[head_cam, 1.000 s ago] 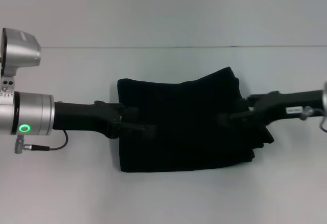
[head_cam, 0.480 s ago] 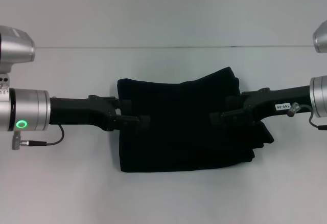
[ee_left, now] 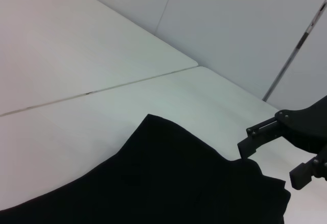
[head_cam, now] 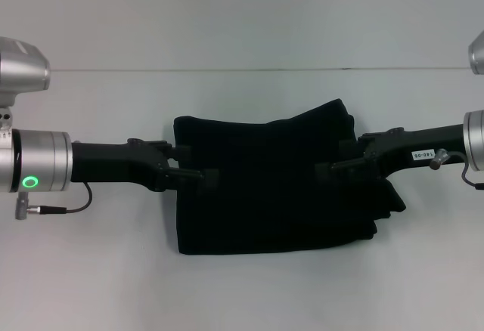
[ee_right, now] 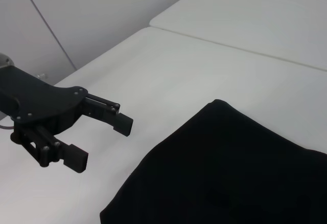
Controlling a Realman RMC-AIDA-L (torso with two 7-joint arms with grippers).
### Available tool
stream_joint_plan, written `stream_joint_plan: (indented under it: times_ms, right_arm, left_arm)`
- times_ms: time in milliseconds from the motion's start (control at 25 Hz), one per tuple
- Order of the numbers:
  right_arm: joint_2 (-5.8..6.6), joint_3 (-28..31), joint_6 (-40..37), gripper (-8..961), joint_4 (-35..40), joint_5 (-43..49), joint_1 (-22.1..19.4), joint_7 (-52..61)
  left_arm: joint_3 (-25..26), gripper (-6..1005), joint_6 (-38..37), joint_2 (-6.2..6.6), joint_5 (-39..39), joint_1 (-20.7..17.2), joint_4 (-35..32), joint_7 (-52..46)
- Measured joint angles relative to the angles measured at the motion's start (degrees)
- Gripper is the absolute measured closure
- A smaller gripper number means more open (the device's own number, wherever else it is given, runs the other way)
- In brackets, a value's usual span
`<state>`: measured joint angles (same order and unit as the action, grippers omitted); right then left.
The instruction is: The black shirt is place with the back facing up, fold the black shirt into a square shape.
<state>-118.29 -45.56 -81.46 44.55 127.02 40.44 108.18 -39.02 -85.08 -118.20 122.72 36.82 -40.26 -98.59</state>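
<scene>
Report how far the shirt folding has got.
Mostly done: the black shirt lies folded into a compact, roughly square bundle on the table, though its right edge is bunched. The left gripper and the right gripper hover open at its sides, holding nothing. Left: perhaps tidying the right edge.

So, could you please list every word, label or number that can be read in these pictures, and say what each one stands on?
Small white label on the right arm's black link, head view: dark characters, reading "140-0" and a last digit that is unclear.
Large folded black soft-fabric shirt: no lettering shows on it.
Left gripper, right gripper, both open, and white table: no text.
</scene>
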Motion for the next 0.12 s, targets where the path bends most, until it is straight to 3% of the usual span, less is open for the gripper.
stream_joint_plan:
  times_ms: [120]
  right_arm:
    - [0.0, -0.2, 0.0, 28, 0.0, 0.0, 0.2, 0.4]
  left_arm:
    - [0.0, 80, 0.0, -0.01, 0.2, 0.0, -0.1, 0.1]
